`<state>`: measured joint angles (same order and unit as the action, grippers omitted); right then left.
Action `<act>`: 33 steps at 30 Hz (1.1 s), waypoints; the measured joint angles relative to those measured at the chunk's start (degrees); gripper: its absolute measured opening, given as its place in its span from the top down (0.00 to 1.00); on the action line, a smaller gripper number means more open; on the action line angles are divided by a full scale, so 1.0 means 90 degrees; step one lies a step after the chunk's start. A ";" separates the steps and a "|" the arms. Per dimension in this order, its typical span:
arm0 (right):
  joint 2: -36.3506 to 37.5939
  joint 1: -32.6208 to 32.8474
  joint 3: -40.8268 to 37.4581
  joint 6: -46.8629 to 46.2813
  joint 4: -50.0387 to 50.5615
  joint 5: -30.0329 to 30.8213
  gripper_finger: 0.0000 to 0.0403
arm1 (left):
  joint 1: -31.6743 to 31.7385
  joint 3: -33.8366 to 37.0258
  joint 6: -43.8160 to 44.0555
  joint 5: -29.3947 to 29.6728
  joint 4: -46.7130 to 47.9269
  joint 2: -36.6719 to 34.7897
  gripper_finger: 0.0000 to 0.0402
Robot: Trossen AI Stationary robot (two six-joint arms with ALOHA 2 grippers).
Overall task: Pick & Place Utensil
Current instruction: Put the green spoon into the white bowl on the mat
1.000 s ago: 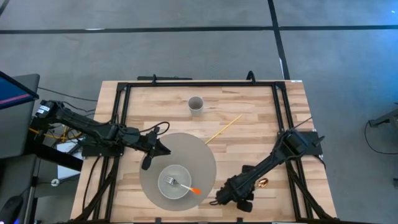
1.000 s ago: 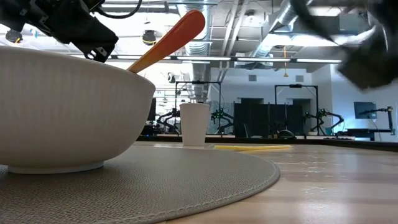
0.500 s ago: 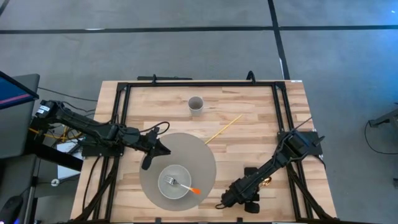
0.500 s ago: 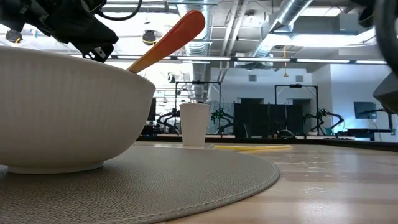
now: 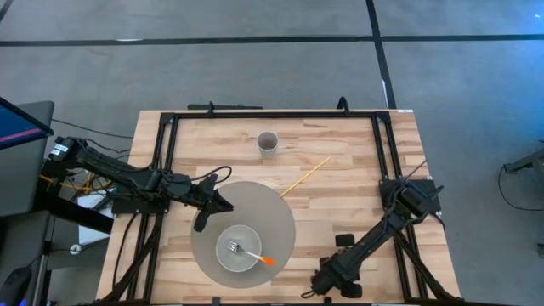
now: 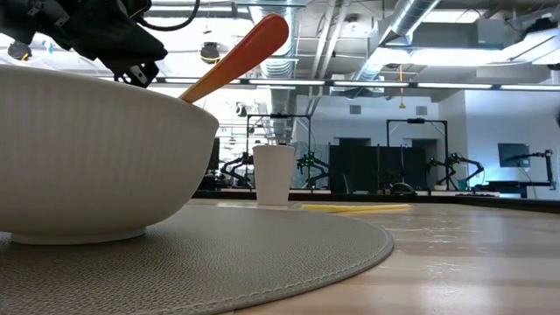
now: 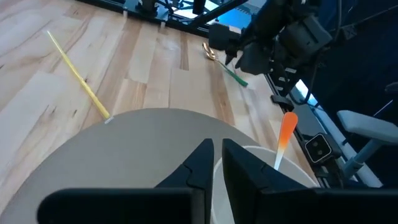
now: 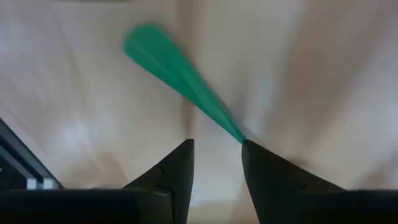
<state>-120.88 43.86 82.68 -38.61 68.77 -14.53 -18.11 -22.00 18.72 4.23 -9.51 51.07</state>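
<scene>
A spoon with a green handle (image 7: 234, 74) and a copper bowl (image 7: 210, 51) lies on the wood at the near right; my right arm hides it in the high view. My right gripper (image 5: 323, 285) (image 8: 216, 144) is open over it. The handle's narrow end (image 8: 233, 132) runs in at one fingertip and its wide end points away ahead. My left gripper (image 5: 201, 224) (image 7: 217, 146) is shut and empty, above the left rim of the grey round mat (image 5: 276, 208). A white bowl (image 5: 238, 249) on the mat holds an orange-handled fork (image 5: 255, 255). My right gripper comes at the green handle from above. The handle's narrow end (image 8: 237, 137) meets the inner edge of one fingertip in the blurred wrist view. I cannot tell whether the fingers touch it.
A white cup (image 5: 268, 143) stands at the far middle. A thin yellow stick (image 5: 306, 177) lies slanting off the mat's far right. The black frame rails (image 5: 272, 114) run round the table. Bare wood lies between the mat and my right arm.
My right gripper has gone toward the table's near edge and has left the low view, where it showed at the upper right before. My right arm now covers the spot where the spoon's copper bowl showed.
</scene>
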 joint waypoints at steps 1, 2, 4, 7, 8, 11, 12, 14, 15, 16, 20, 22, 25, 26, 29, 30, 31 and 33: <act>0.0003 0.0049 -0.0097 0.0000 -0.0163 0.0001 0.68 | 0.0000 0.0000 0.0000 0.0000 -0.0001 -0.0001 0.91; 0.0027 0.0084 -0.0187 -0.0006 -0.0213 0.0037 0.68 | 0.0000 0.0000 0.0001 0.0000 -0.0001 0.0000 0.91; 0.0034 0.0106 -0.0267 -0.0171 -0.0173 0.0288 0.68 | 0.0000 0.0000 0.0002 0.0000 -0.0004 0.0000 0.91; 0.0017 0.0085 -0.0236 -0.0470 0.0089 0.0745 0.70 | 0.0000 0.0000 0.0002 0.0001 -0.0046 0.0000 0.91; 0.0015 0.0048 -0.0201 -0.0482 0.0103 0.0799 0.70 | 0.0000 0.0000 0.0002 0.0000 -0.0053 -0.0001 0.91; 0.0015 -0.0014 -0.0171 -0.0434 0.0070 0.0818 0.71 | 0.0000 0.0000 0.0002 0.0002 -0.0110 0.0000 0.91; 0.0015 -0.0023 -0.0171 -0.0359 0.0066 0.0819 0.71 | 0.0000 0.0000 0.0002 0.0002 -0.0115 0.0000 0.91; 0.0015 -0.0009 -0.0171 -0.0335 0.0041 0.0920 0.71 | 0.0000 0.0000 0.0002 0.0002 -0.0117 -0.0002 0.91; 0.0015 -0.0008 -0.0171 -0.0330 0.0025 0.0974 0.71 | 0.0000 0.0000 0.0002 0.0002 -0.0120 -0.0001 0.91; 0.0015 -0.0006 -0.0171 -0.0272 0.0010 0.1028 0.71 | 0.0000 -0.0001 0.0002 0.0002 -0.0119 0.0000 0.91; 0.0019 -0.0110 -0.0169 -0.0019 -0.0027 0.1135 0.71 | 0.0000 -0.0002 0.0002 0.0002 -0.0120 0.0000 0.91; 0.0022 -0.0217 -0.0160 -0.0009 -0.0035 0.1134 0.71 | 0.0000 0.0000 0.0002 0.0002 -0.0120 0.0000 0.91; 0.0013 -0.0370 -0.0088 0.0003 0.0019 0.1156 0.71 | 0.0000 -0.0002 0.0000 0.0002 -0.0120 0.0000 0.91; 0.0008 -0.0422 -0.0061 0.0002 0.0030 0.1177 0.71 | 0.0000 0.0000 0.0000 0.0002 -0.0120 0.0000 0.91; -0.0004 -0.0544 0.0052 -0.0024 0.0040 0.1278 0.71 | 0.0000 -0.0002 0.0000 0.0002 -0.0120 0.0000 0.91; -0.0005 -0.0576 0.0091 -0.0022 0.0024 0.1310 0.71 | -0.0001 0.0000 0.0001 0.0002 -0.0123 0.0000 0.91; -0.0007 -0.0603 0.0123 -0.0020 0.0024 0.1341 0.71 | 0.0000 0.0000 0.0000 0.0002 -0.0123 -0.0001 0.91; -0.0005 -0.0657 0.0165 -0.0017 0.0057 0.1346 0.71 | 0.0000 0.0000 0.0000 0.0002 -0.0123 -0.0001 0.91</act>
<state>-120.93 37.95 84.16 -38.77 69.29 -2.42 -18.11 -22.00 18.72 4.25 -10.61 51.06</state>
